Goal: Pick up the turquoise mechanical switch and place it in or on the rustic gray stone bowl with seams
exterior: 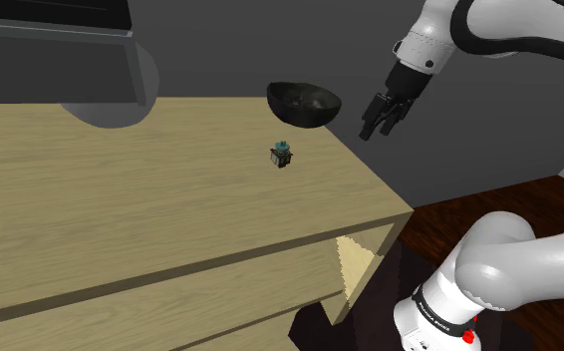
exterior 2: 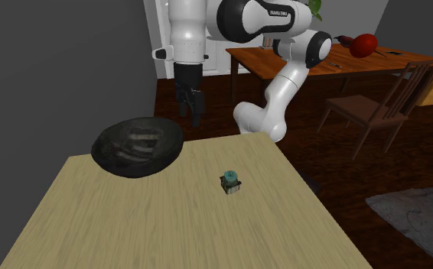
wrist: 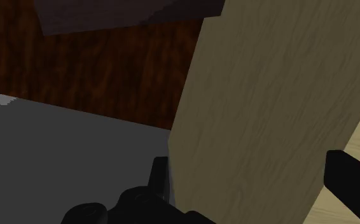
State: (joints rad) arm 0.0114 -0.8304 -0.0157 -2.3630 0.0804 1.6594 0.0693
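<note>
- The dark bowl point(exterior: 304, 103) sits at the desk's point(exterior: 121, 199) edge.
- The little turquoise switch point(exterior: 282, 154) stands on the pale wood desk, near the bowl but not touching it.
- The tool point(exterior: 375, 130) hangs open past the desk's edge.
- The floor point(exterior 2: 330, 164) is dark wood.

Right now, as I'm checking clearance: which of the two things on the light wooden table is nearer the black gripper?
The dark rough round bowl, at the table edge by the gripper; the small turquoise-capped switch sits farther off, mid-table.
</note>
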